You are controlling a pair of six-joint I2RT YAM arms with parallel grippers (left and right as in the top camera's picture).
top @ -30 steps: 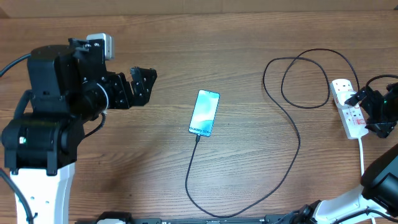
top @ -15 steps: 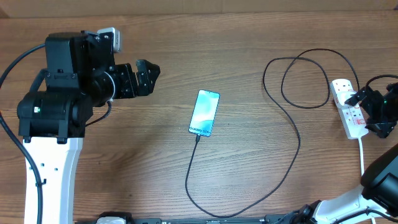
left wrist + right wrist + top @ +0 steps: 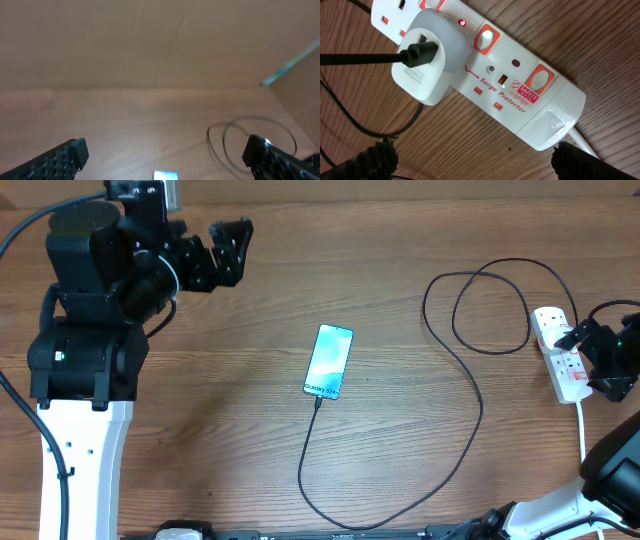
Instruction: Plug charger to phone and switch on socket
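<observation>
The phone (image 3: 329, 361) lies at the table's middle, light blue screen up, with the thin black charger cable (image 3: 400, 500) plugged into its bottom end. The cable loops right and up to the white power strip (image 3: 560, 352). In the right wrist view the cable enters a white adapter (image 3: 427, 60) seated in the socket (image 3: 520, 95), and a small red light (image 3: 462, 22) glows. My right gripper (image 3: 598, 360) is open beside the strip. My left gripper (image 3: 230, 248) is open and empty, raised at the far left. The left wrist view shows the phone's top edge (image 3: 165, 175).
The strip's white cord (image 3: 583, 435) runs toward the front right edge. Cable loops (image 3: 490, 305) lie on the wood left of the strip. A brown back wall (image 3: 150, 45) stands behind the table.
My left arm has lifted and swung toward the back left, away from the phone. The right arm, phone and cable have not moved.
</observation>
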